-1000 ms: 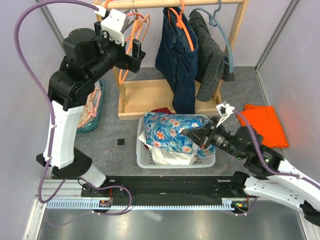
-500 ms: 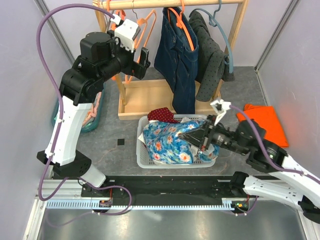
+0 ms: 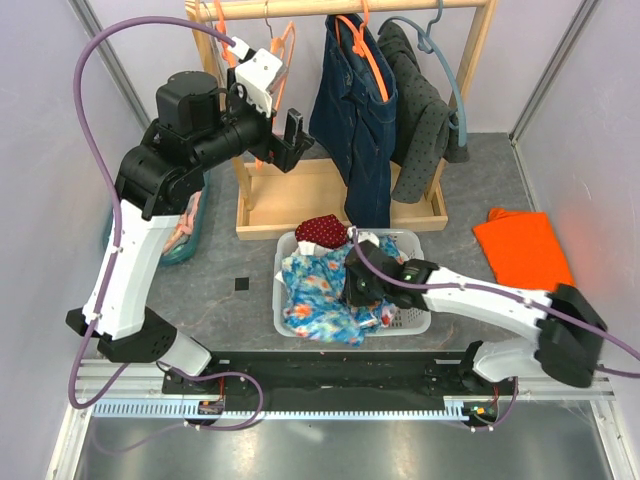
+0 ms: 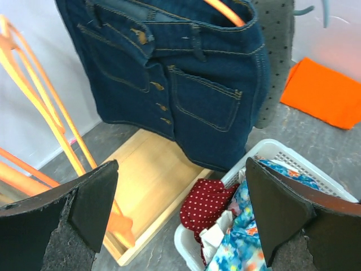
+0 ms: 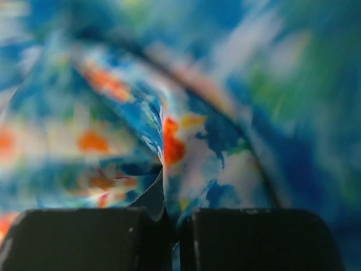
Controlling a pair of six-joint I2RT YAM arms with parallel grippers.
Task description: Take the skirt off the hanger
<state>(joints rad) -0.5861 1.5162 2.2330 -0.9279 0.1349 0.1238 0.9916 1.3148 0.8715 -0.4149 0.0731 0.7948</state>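
Observation:
A blue floral skirt (image 3: 318, 290) lies bunched in the white laundry basket (image 3: 279, 300), off any hanger. My right gripper (image 3: 358, 285) is low over the basket and shut on a fold of its fabric (image 5: 186, 147); in the right wrist view its jaws (image 5: 172, 226) pinch the cloth. Empty orange hangers (image 3: 282, 45) hang on the wooden rail; they also show in the left wrist view (image 4: 39, 113). My left gripper (image 3: 290, 130) is open and empty in the air beside them, in front of a denim skirt (image 4: 186, 79). Its fingertips (image 4: 299, 220) are wide apart.
The denim skirt (image 3: 355, 110) hangs on an orange hanger, next to a grey dotted garment (image 3: 425, 110) on a blue hanger. A red polka-dot cloth (image 3: 322, 230) lies in the basket. The rack's wooden base (image 3: 300, 195), an orange cloth (image 3: 525, 250) and a teal bin (image 3: 185, 225) surround it.
My right gripper has moved left and down into the basket with the floral skirt. My left gripper has swung right, away from the orange hangers, which stay on the rail.

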